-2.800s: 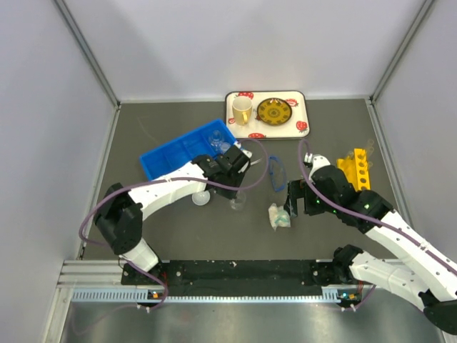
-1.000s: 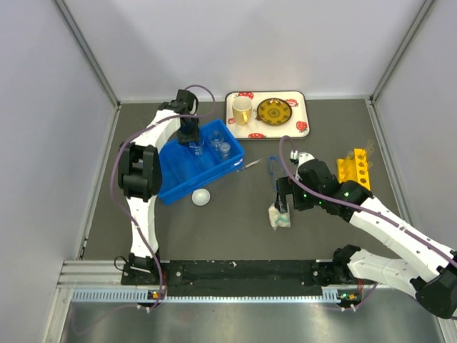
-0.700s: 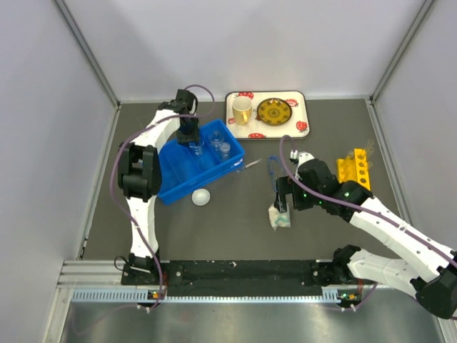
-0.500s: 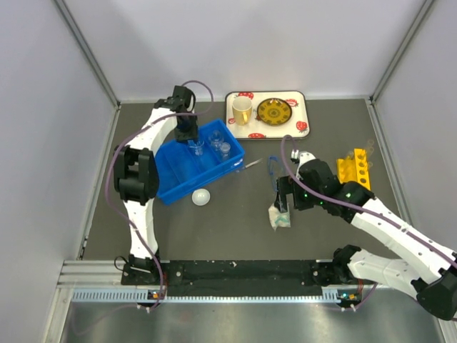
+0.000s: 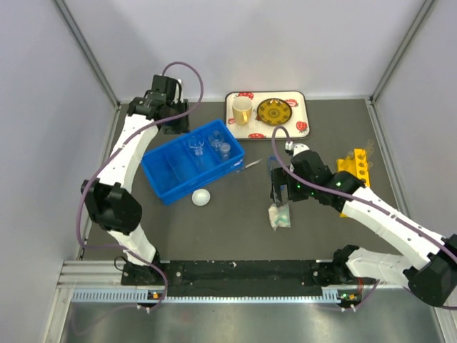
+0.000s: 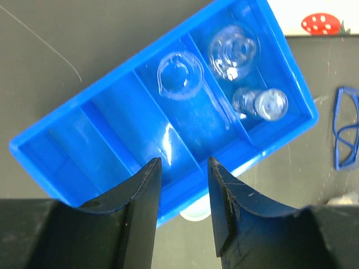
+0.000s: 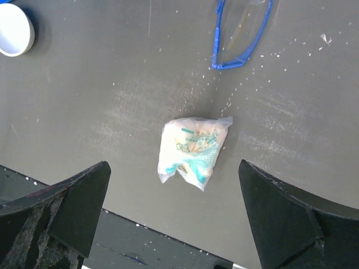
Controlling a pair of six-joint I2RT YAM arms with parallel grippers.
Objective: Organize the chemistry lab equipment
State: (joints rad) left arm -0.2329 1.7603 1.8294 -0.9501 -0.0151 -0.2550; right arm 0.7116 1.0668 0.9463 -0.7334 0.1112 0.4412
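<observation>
Dark grey tabletop (image 5: 214,232): white-and-teal packet (image 7: 193,150) centred under right gripper (image 7: 175,196), fingers wide, empty. Left gripper (image 6: 183,167), fingers half-parted, holds nothing. Recommended: descend straight, pinch packet's bulged middle.

Clear beakers (image 6: 180,75) in blue bin (image 6: 67,147); blue-rimmed goggles (image 7: 245,33), white-teal packet (image 7: 193,151), white dome (image 7: 15,36) outside.
</observation>
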